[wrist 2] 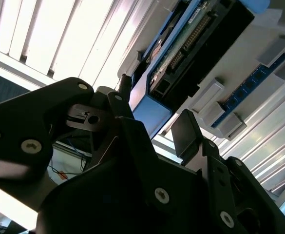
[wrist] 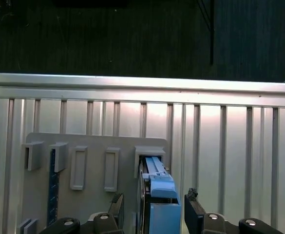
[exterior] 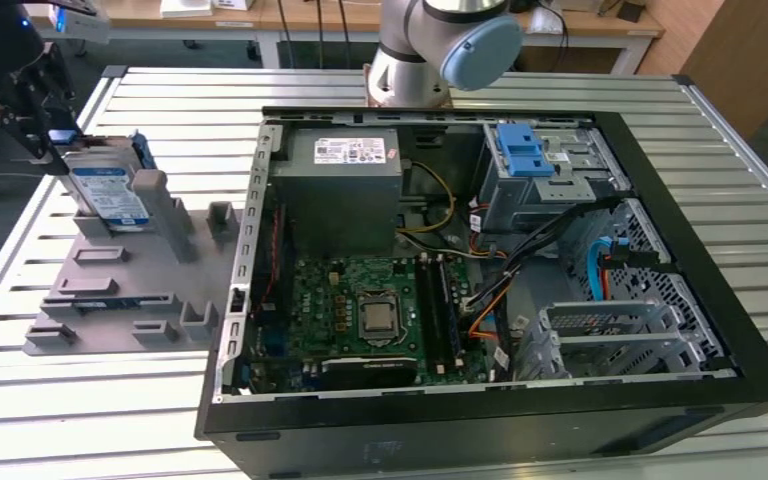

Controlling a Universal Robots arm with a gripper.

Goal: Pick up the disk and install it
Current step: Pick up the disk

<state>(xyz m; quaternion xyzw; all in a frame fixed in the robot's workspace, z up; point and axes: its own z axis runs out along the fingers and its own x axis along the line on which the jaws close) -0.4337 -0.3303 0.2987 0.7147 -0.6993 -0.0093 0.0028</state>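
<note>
Silver metal under a blue-and-white label: that's the disk [exterior: 101, 188]. It stands on edge in the grey holder block [exterior: 117, 290], out at the exterior view's left. The block lies on the slatted metal worktop [exterior: 77, 400], and the drive is well apart from the open computer case [exterior: 704, 340].

Right at the disk is the end effector [wrist: 154, 207], released, jaws spread, one finger on each side of the drive's upper end. In the first wrist view the two dark fingers [wrist: 193, 214] straddle the blue carrier rail [wrist: 161, 187]. One finger sits just beside the rail. The other leaves a clear strip of grey holder between itself and the drive, so nothing is clamped, and the disk sits in its slot.

The second wrist view catches the drive from the other side, with green circuit board and a row of connector pins along its face and a blue rail end close to the black finger pad.

Over in the case, the grey power supply [exterior: 344, 170] sits at the far end. The metal drive cage [exterior: 551, 175] with its two blue tabs is beside it, towards the exterior view's right. The green motherboard [exterior: 357, 310] lies flat below them. The arm [exterior: 438, 40] rises from the worktop just behind the case.
</note>
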